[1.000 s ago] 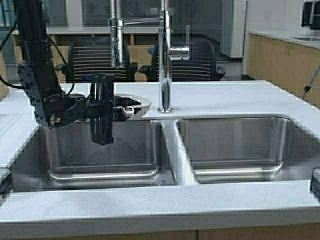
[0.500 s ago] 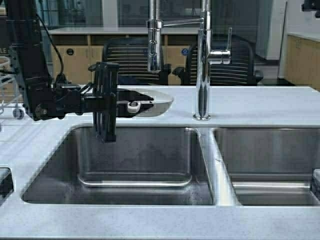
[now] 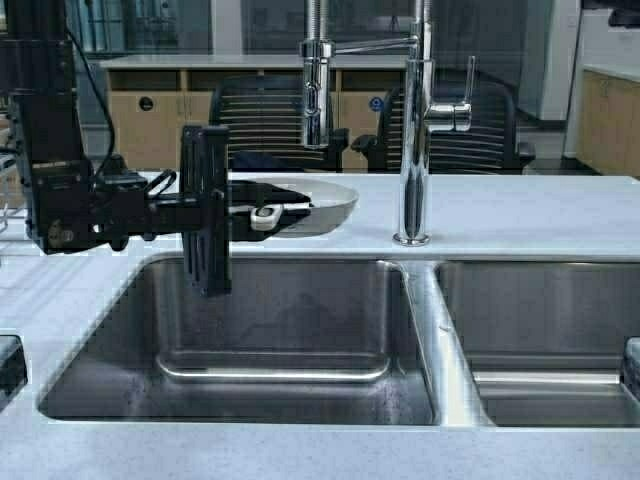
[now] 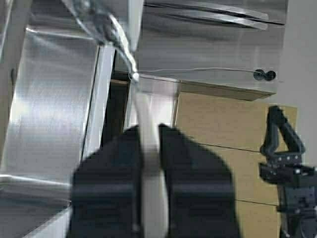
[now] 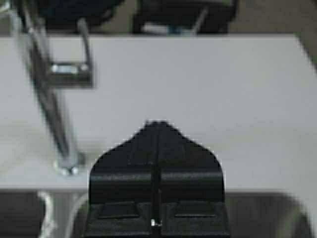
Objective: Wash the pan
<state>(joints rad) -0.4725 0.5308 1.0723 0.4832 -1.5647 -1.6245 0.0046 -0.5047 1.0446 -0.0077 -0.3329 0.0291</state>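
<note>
We find the washing not yet begun. The double-basin stainless steel sink shows no standing water, and no stream runs from the tall chrome faucet with its pull-down spray head. The left gripper reaches out level above the far edge of the left basin, and its fingers are clamped on the short white handle of the small shallow round white frying pan, as the left wrist view shows. The pan extends beyond the fingertips, level, just under the spray head; whether it rests on the pale speckled countertop or hangs just above it, we cannot tell. We judge that the grasp is done; wetting, scrubbing and rinsing all remain.

The right gripper is moving on the faucet side, its fingers almost together on nothing.

Hidden matters: the pan's interior is masked by the left fingers, and any soiling cannot be assessed. The sink's right basin is cut off.
</note>
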